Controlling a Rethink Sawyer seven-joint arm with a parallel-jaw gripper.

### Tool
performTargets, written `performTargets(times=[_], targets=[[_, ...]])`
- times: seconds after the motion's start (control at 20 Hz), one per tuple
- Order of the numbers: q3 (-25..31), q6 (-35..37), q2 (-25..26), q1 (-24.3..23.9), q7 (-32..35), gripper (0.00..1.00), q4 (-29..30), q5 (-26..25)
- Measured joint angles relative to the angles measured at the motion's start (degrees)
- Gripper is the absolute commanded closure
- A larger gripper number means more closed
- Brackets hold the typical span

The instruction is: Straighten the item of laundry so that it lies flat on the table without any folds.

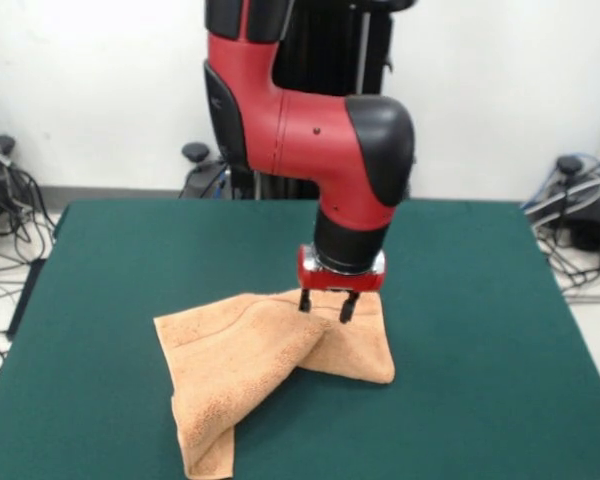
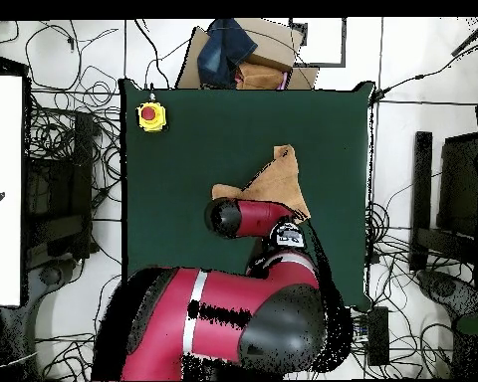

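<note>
Towel (image 1: 270, 365) lies folded and crumpled on the table (image 1: 480, 300); we see the gripper (image 1: 327, 306) with fingers spread, just above its far edge.

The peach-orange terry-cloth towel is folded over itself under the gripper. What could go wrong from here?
1. The gripper has its fingers apart right at the peach-orange terry-cloth towel, where layers overlap. It may pinch two layers, so the diagonal fold would stay.
2. The towel's narrow end points toward the front edge of the dark green felt-topped table in the front view. A long pull that way might drag it off.
</note>
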Motion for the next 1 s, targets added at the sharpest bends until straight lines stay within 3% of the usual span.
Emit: performTargets(times=[0.5,1.0], targets=[[-0.48,2.63,0.07,3.23,0.00,0.00,-2.66,-0.01],[-0.50,10.78,-5.04,4.27,0.00,0.00,-2.77,-0.03]])
